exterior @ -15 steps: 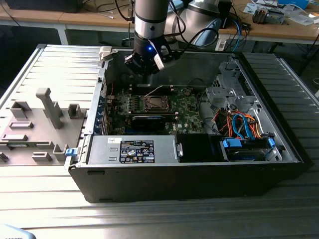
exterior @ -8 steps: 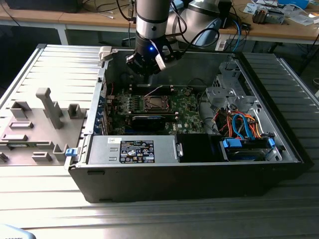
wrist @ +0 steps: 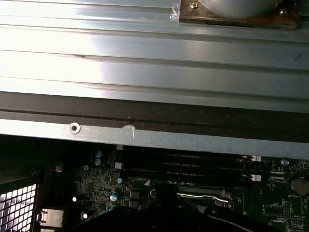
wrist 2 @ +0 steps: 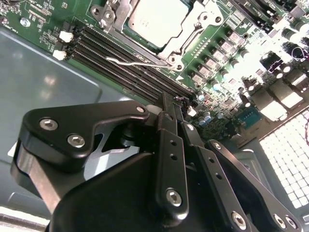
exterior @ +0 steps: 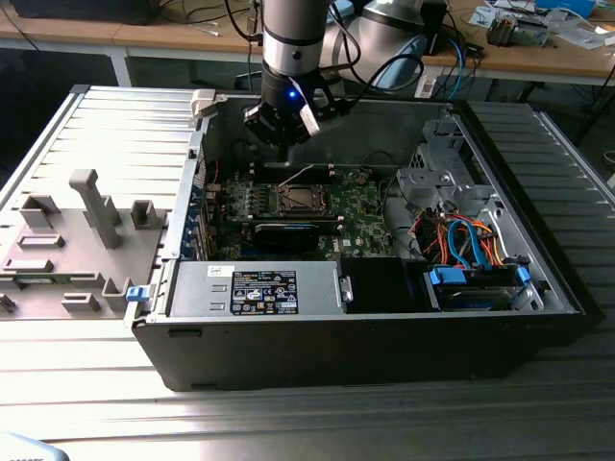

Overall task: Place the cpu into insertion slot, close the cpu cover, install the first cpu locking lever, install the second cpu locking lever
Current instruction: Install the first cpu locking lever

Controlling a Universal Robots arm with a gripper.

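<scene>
On the exterior view's left, a grey fixture point(exterior: 72, 235) of blocks and posts sits on the ribbed metal counter point(exterior: 106, 115), just beside the open black case point(exterior: 365, 351). Inside the case, near its front wall, lies the power supply point(exterior: 255, 288) with a label on top, and behind it the green board point(exterior: 360, 206) lies flat.

At the middle of the board is the slot point(exterior: 301, 199), a dark square with a silver rim. In the second wrist view the cpu point(wrist 2: 157, 21) lies in the slot point(wrist 2: 190, 36), its pale metal top showing through the square window of the cover point(wrist 2: 123, 12), which lies flat around it. A thin wire lever point(wrist 2: 133, 60) runs along the slot's side next to the long black memory slots point(wrist 2: 125, 63).

The arm point(exterior: 293, 38) hangs above the board's rear edge, and the hand point(exterior: 286, 123) hovers over the board behind the slot, apart from it. In the second wrist view the hand point(wrist 2: 175, 113) shows its black fingers point(wrist 2: 169, 140) pressed together, pinching nothing, above the memory slots.

Toward the exterior view's right, a metal drive cage point(exterior: 437, 163) stands in the case, with orange and blue cables point(exterior: 461, 240) bunched in front of it.
</scene>
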